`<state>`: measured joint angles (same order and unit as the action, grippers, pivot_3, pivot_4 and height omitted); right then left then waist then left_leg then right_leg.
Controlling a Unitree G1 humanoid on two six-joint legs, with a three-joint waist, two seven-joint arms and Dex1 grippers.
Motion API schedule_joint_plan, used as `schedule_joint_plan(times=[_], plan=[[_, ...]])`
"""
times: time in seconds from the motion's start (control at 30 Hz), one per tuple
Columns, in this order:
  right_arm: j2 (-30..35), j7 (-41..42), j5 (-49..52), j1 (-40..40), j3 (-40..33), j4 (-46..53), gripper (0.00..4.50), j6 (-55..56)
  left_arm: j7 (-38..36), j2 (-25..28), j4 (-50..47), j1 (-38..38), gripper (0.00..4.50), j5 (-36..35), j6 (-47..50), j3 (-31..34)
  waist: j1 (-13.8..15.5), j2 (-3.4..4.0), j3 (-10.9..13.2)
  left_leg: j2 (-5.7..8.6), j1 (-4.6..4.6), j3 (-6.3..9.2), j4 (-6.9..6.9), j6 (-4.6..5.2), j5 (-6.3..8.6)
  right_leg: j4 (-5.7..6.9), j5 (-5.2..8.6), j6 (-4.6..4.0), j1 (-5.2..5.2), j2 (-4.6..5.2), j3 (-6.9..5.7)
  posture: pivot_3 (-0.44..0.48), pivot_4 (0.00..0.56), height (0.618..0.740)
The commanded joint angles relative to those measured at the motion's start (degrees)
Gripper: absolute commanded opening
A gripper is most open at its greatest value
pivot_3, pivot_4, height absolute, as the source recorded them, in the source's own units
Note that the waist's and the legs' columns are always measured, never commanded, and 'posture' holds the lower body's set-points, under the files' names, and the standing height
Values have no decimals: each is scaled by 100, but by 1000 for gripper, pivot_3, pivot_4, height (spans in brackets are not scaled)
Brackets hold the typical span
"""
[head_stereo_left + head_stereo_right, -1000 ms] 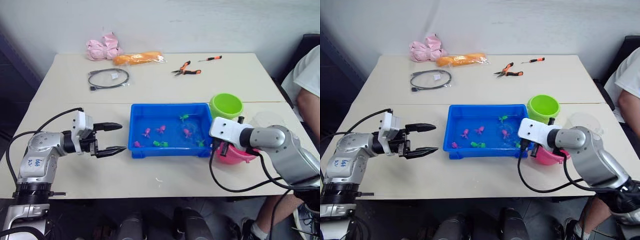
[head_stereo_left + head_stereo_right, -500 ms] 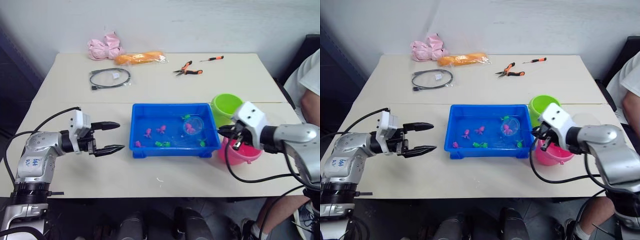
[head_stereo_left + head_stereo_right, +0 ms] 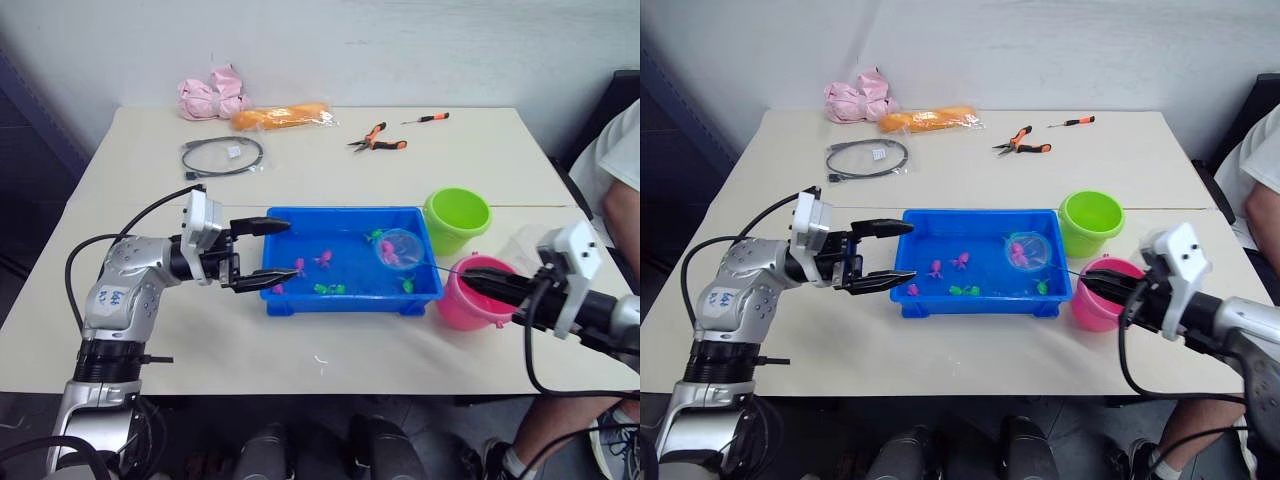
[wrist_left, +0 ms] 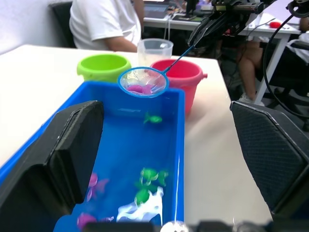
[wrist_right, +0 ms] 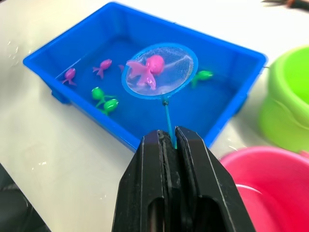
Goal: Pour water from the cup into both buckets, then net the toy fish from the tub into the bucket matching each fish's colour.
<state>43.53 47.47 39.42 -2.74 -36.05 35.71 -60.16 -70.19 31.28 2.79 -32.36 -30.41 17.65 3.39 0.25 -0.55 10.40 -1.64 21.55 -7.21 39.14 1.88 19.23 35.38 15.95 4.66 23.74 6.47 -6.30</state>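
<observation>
The blue tub [image 3: 340,212] sits mid-table with pink fish [image 3: 323,259] and green fish [image 3: 328,289] in its water. My right gripper [image 3: 470,276] is shut on the net's thin handle, just above the pink bucket [image 3: 456,308]. The net [image 3: 400,247] hangs over the tub's right end, holding a pink fish [image 5: 147,69]. The lime green bucket [image 3: 456,218] stands behind the pink one, and the clear cup [image 4: 155,50] is beside them. My left gripper [image 3: 290,248] is open over the tub's left end, with nothing between its fingers.
At the back of the table lie a coiled black cable [image 3: 220,156], orange pliers [image 3: 375,138], a small screwdriver [image 3: 425,118], a pink bag [image 3: 208,98] and an orange packet [image 3: 278,116]. A person [image 3: 615,160] sits at the table's right edge.
My right arm has drawn back to the right, lifting the net with the pink fish out of the water. My left gripper has moved right to the tub's left end.
</observation>
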Motion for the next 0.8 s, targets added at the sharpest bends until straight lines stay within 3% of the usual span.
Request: schedule_joint_plan(times=[0.03,0.2,0.27,0.37,0.53,0.8], plan=[[15,-114,557,324,-1040,420,0,-108,-33,-109,-110,-133,4470,-225,87,-4,8,0,0,-1,0,1,0,0,0,-1,0,0,-1,0,-1,0,150,740],[-203,-19,541,1462,-2192,584,0,404,-27,-349,-193,-30,4470,-306,225,-149,72,-1,-1,0,-3,4,-4,0,0,-10,0,0,-8,-3,-1,0,150,740],[-370,74,168,1951,-2296,460,0,986,-3,-495,-248,3,4470,-382,316,-211,99,0,-1,2,-12,3,-3,3,1,-28,-4,7,-20,-12,2,0,150,740],[-592,114,-664,2697,-2081,265,0,1986,-40,-599,-295,2,4470,-437,520,-349,123,0,-1,5,-16,3,-3,7,4,-40,-5,10,-23,-12,6,0,150,740],[-964,-151,-1800,3187,-1548,-93,0,3641,76,-690,-259,-73,4470,-479,666,-338,86,3,-3,7,-21,-4,-3,6,3,-38,-5,10,-23,-19,13,0,150,740],[-1333,-698,-2916,3212,-942,-532,0,5644,194,-808,-80,-93,4470,-14,-191,-354,59,6,-4,0,-32,-10,-6,-6,1,-33,-4,8,-23,-17,22,0,150,740]])
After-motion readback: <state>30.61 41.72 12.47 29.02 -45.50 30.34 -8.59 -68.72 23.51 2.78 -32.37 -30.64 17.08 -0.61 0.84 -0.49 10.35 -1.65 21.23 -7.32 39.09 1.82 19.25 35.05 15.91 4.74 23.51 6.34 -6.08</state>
